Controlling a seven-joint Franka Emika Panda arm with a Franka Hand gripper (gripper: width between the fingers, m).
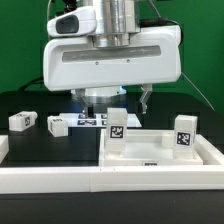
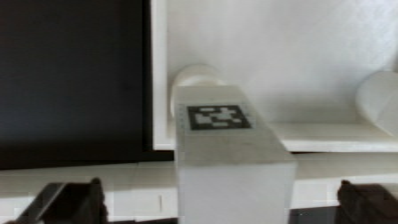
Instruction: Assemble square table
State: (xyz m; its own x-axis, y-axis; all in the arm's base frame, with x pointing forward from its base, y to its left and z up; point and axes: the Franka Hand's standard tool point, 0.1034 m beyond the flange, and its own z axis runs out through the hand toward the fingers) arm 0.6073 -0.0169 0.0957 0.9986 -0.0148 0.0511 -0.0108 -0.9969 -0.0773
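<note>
The arm [image 1: 118, 14] descends from above with its wrist upright; the gripper [image 1: 116, 104] points straight down, its broad white housing facing the exterior camera; in the wrist view both dark fingers [image 2: 68, 201] stand wide apart, clamping nothing; in the exterior view both fingers show, one on each side of the gripper.

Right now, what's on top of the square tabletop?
Two tagged legs stand upright on the square tabletop: the left leg and the right leg, by the exterior view's sides. Their joints are covered, so whether they're screwed in can't be seen.
</note>
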